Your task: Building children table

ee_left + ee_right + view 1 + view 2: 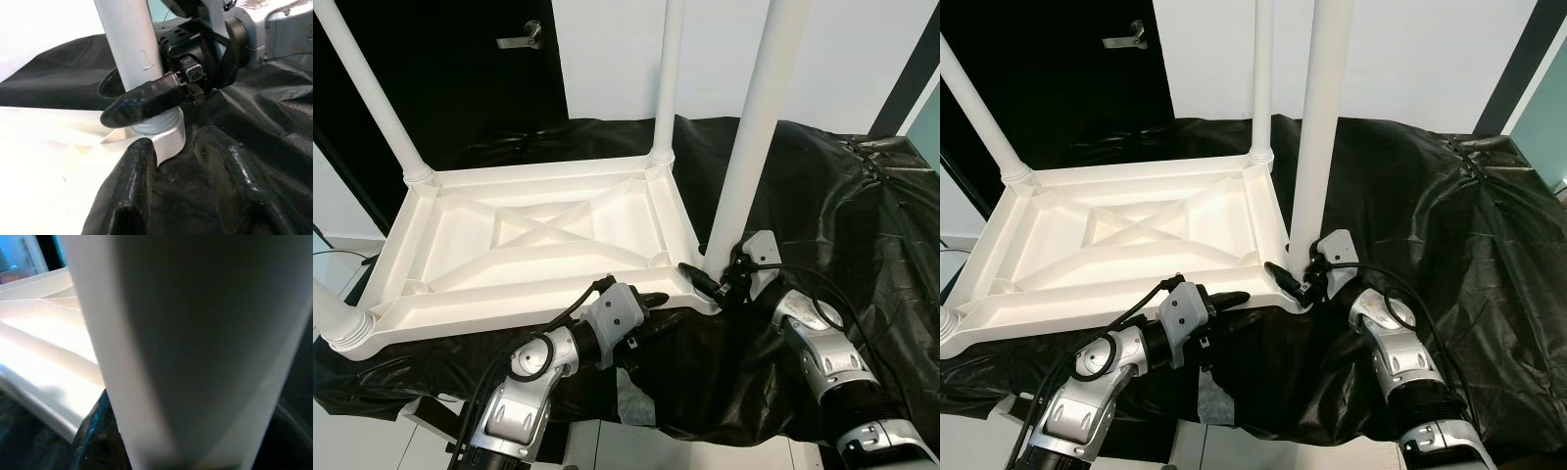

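The white children's table [538, 230] lies upside down on a black plastic sheet [862, 215]. Legs stand up at its far left [377, 98], far right [668, 78] and near left [333, 318] corners. My right gripper [710, 277] is shut on the near right leg [754, 127] just above its socket, and one black finger [146, 103] curls round that leg. My left gripper [651, 299] lies low along the table's front rim and points at that corner. Its fingers [142, 186] are open, with the rim's corner [168, 142] beyond their tips.
A black door with a metal handle [522, 39] and a white wall stand behind. The sheet drapes over the edge of the raised surface close in front of me, with pale floor [372, 441] below at the left. Folds of sheet rise on the right.
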You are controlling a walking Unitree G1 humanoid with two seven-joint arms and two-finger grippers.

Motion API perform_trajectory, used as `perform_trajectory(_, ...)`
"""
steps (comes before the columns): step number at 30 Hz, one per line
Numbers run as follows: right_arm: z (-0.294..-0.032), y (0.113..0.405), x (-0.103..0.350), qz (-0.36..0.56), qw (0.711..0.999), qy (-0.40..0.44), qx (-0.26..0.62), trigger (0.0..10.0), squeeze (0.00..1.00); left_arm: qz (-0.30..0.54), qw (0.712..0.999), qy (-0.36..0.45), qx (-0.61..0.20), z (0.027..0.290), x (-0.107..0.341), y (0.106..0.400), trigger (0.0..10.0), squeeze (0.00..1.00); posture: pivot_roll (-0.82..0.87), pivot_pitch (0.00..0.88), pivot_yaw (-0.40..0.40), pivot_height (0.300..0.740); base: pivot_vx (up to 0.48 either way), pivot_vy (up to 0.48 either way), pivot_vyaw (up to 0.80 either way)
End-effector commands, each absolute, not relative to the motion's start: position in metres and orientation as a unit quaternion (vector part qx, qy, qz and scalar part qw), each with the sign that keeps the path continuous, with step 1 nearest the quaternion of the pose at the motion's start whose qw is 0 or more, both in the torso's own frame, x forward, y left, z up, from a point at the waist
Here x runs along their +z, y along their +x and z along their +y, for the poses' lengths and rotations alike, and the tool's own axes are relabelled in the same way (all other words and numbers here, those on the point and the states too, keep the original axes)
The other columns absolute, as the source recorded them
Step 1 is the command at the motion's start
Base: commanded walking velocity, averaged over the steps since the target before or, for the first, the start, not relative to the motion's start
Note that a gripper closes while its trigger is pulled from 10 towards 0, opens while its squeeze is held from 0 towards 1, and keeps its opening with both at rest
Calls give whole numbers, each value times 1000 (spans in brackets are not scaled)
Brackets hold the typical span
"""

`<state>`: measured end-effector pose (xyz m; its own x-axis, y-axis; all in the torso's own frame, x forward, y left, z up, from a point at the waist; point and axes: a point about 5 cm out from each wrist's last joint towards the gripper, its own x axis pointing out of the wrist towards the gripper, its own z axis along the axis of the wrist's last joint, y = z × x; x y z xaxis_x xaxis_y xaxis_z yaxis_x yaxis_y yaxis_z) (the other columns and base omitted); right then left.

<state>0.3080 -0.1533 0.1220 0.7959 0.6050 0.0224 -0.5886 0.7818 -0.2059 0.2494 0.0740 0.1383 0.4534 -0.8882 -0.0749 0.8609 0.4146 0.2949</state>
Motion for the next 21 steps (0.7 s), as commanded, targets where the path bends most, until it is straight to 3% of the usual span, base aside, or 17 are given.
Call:
perform_trajectory(1,-154,304,119,-39,953,-121,276,10000,0,-48,858,145,-491,75,139,251,10000,0,50,0,6,740,0,0,0)
perform_trajectory(12,-135,292,122,-56,990,-90,98,10000,0,-44,854,144,-498,75,138,248,10000,0,44,0,19,740,0,0,0)
perform_trajectory(21,-117,292,129,-47,997,-42,34,10000,0,-43,855,142,-497,75,138,247,10000,0,47,0,16,740,0,0,0)
